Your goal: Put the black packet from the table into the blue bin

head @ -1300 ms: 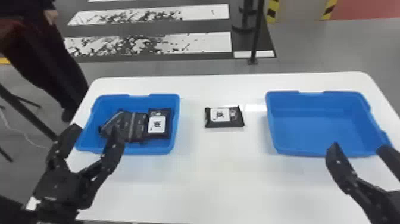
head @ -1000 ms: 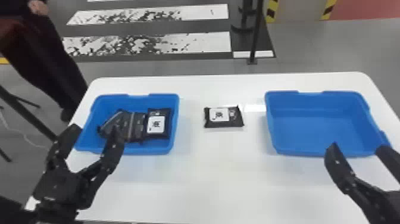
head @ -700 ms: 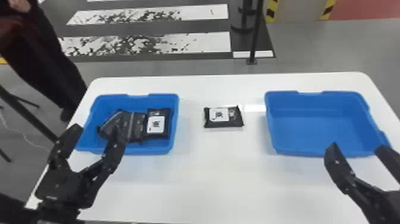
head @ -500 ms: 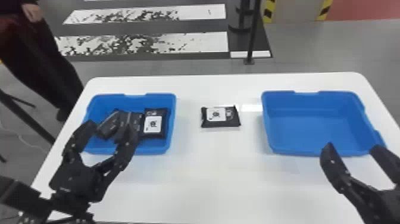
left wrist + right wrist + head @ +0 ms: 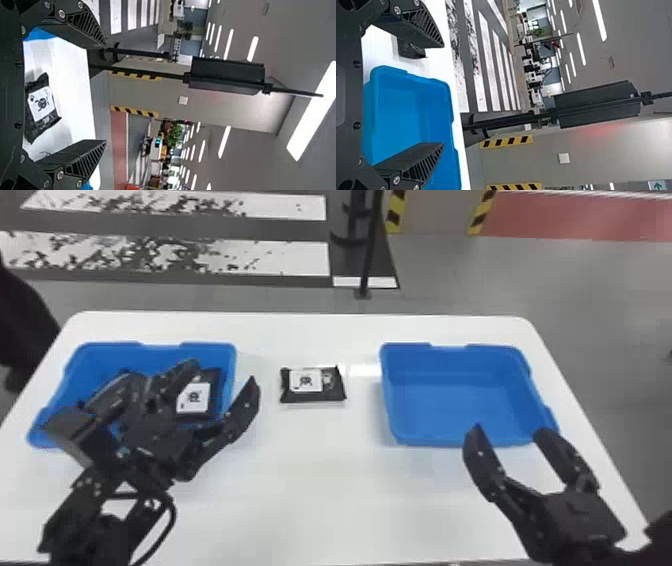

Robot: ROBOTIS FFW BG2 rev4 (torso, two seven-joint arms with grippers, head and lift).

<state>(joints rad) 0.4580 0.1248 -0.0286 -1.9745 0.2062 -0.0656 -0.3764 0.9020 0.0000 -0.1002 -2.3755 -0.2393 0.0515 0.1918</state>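
Low on the right of the head view, my right pincer [image 5: 510, 430] waits, fingers spread, by the near edge of an empty blue bin [image 5: 465, 439]. Lower left, my left pincer [image 5: 222, 374] is spread too, pinching nothing, over the other blue bin [image 5: 50, 405], where dark packets [image 5: 194, 397] lie. Farther in, around the centre, the black packet [image 5: 313, 385] sits on the table [image 5: 320, 500] between the bins. So nothing is done for that one: I judge that reaching, gripping, carrying and dropping all remain, likely with my left.
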